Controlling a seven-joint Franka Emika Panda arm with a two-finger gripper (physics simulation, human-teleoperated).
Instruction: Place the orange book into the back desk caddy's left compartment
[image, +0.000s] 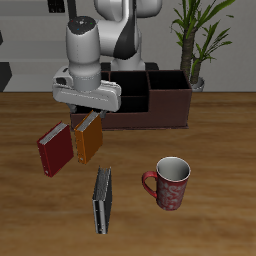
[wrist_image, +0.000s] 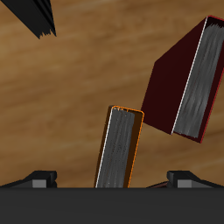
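We take the back desk caddy (image: 150, 100) as landmark: before it on the bench (image: 220, 140), the end effector (image: 87, 112) hangs over the orange book (image: 88, 140), seemingly spread astride it, so next we must pinch and lift

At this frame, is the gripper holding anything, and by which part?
Cannot be told for sure. The gripper is down over the orange book at its end nearer the caddy, fingers either side of it, but contact isn't visible; the book appears to lie on the table.
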